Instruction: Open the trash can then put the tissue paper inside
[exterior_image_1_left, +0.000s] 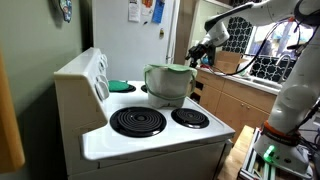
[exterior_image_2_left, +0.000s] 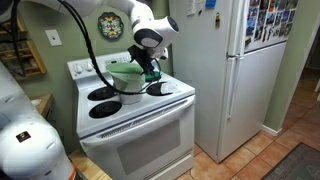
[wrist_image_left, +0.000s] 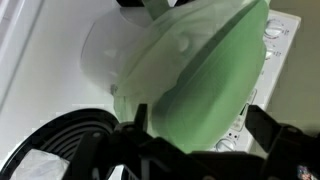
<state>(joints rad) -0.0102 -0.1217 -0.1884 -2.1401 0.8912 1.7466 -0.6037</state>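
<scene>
Now | gripper (wrist_image_left: 197, 115) jaws spread | trash can lid (wrist_image_left: 200, 60) btwn fingers (wrist_image_left: 270, 130)

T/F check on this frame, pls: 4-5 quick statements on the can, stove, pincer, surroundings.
1. The trash can stands on the white stove. True.
2. The pincer is shut on the tissue paper. False: its jaws stand wide open in the wrist view, with no tissue between them.
3. The can's lid is red. False: it is pale green.
4. A white fridge stands beside the stove. True.
5. The pincer is down at the oven door. False: it is up at the trash can, above the stove top.
</scene>
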